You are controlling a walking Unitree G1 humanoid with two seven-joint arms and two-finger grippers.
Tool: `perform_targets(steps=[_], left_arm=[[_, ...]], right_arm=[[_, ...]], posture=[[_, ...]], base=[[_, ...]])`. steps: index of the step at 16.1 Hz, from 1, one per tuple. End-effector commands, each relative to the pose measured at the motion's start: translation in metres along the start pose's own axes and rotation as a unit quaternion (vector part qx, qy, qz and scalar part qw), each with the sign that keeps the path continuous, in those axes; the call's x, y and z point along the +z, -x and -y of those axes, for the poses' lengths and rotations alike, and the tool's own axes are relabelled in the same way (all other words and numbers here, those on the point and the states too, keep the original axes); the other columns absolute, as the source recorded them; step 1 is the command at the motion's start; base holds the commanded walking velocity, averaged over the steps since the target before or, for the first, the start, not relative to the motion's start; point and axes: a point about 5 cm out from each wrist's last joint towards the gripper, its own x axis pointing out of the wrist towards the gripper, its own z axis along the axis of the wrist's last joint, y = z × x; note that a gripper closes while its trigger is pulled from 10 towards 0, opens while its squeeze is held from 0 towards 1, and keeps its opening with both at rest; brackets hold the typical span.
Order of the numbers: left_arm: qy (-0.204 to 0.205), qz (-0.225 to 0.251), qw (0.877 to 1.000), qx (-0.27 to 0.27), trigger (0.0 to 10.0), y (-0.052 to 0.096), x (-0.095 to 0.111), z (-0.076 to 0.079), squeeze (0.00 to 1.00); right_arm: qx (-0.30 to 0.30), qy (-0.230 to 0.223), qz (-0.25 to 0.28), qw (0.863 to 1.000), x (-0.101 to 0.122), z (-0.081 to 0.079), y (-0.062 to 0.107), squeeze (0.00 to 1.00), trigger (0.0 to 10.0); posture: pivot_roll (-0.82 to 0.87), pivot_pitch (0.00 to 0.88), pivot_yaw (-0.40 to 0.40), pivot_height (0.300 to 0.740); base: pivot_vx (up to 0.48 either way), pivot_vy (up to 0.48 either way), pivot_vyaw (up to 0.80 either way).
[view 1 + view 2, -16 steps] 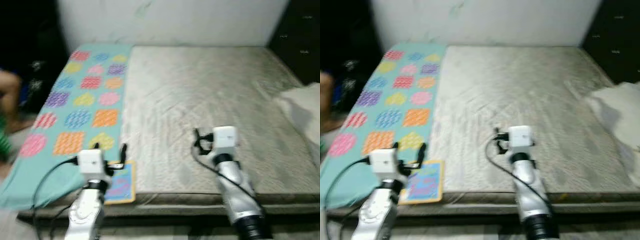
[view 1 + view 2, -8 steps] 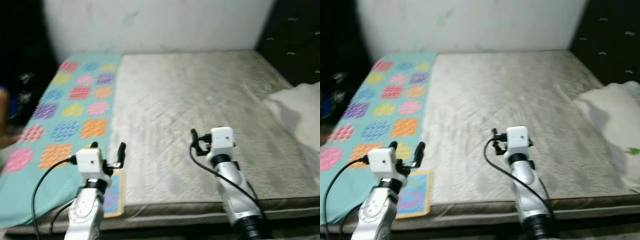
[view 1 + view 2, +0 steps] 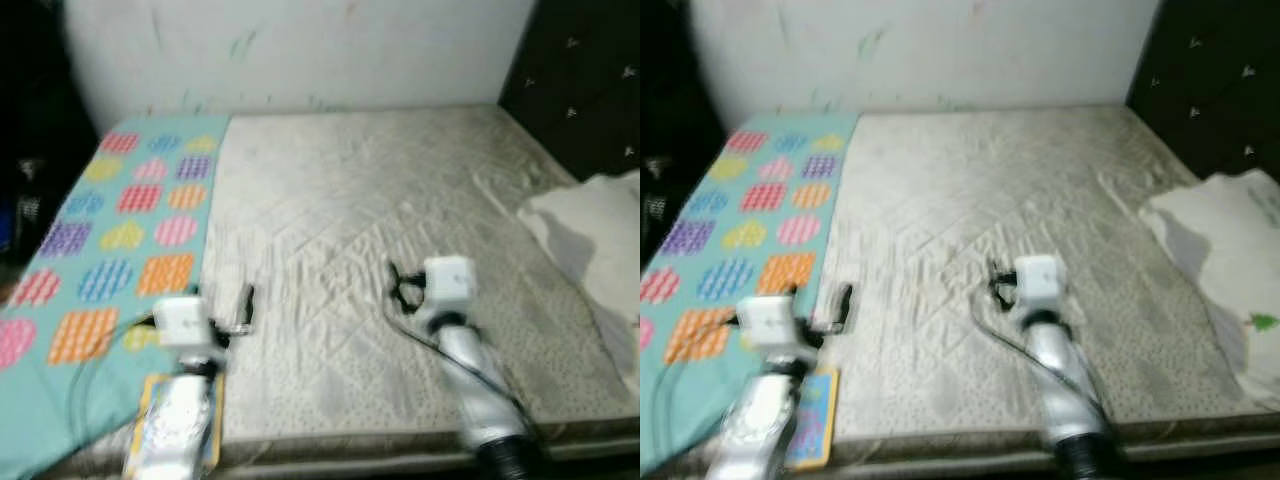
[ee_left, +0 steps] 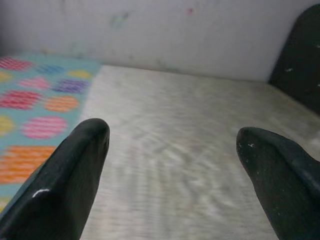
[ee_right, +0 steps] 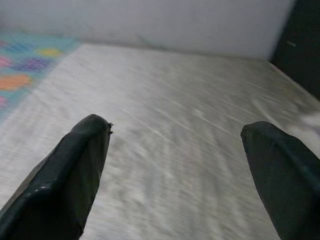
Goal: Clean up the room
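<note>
A grey quilted mattress (image 3: 380, 200) lies before me, its left strip covered by a teal blanket (image 3: 110, 240) with colourful patches. At the mattress's right edge sits a crumpled white cloth (image 3: 600, 230). My left gripper (image 3: 222, 305) hovers open over the near left of the mattress, beside the blanket's edge, holding nothing. Over the near middle my right gripper (image 3: 405, 290) is also open and empty. In the wrist views the left gripper (image 4: 172, 135) and right gripper (image 5: 175, 130) have their black fingers wide apart above the bare mattress.
A flat colourful item with a yellow border (image 3: 812, 435) lies at the near left corner under my left arm. A white wall (image 3: 300, 50) backs the bed. A dark padded panel (image 3: 570, 80) stands at the right, with darkness to the left.
The whole view has shifted and blurred, so the camera moved; the bed looks closer and the white cloth shows more. Both arms have moved forward, grippers open.
</note>
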Motion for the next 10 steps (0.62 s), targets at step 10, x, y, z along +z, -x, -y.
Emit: perform_targets(steps=[10], left_arm=[[0.006, -0.013, 1.0, 0.016, 10.0, 0.0032, -0.004, -0.0075, 0.0]], right_arm=[[0.007, -0.006, 0.007, 1.0, 0.0043, -0.0033, -0.0022, 0.0, 10.0]], posture=[[0.06, 0.017, 0.002, 0.74]], base=[[0.0, 0.294, 0.0]])
